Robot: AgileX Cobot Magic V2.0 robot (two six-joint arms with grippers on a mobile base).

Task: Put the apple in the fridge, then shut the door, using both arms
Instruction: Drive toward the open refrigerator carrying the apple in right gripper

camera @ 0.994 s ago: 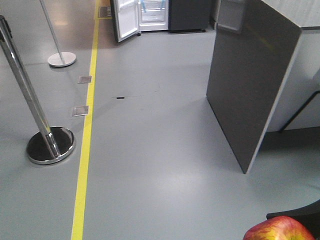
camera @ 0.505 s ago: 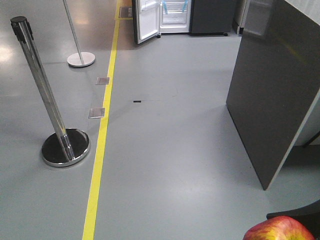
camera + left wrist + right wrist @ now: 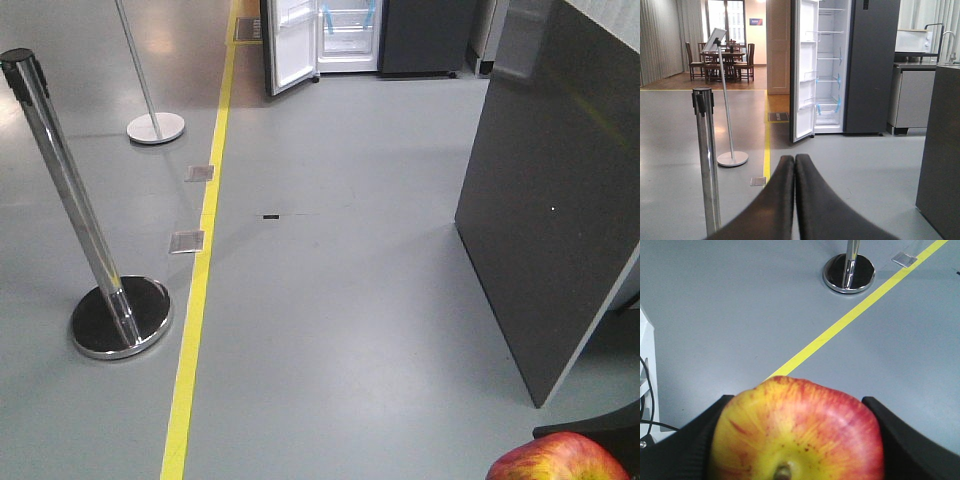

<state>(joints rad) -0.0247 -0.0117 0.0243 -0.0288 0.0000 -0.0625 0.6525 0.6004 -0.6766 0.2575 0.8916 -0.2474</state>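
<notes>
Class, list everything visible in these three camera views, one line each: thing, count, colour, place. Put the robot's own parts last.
apple: one, red and yellow, between the right gripper's fingers
fridge: one, dark grey outside, white inside, far across the floor
door: one, white lining, open
yellow line: one, running along the grey floor
post: one, chrome, left of the yellow line
sign stand: one, white base, beyond the post
floor plates: two, metallic, beside the yellow line
panel: one, dark grey, upright at right
table and chairs: one set, dark wood, far room
left gripper: one, black, shut, empty
right gripper: one, black, shut on the apple
</notes>
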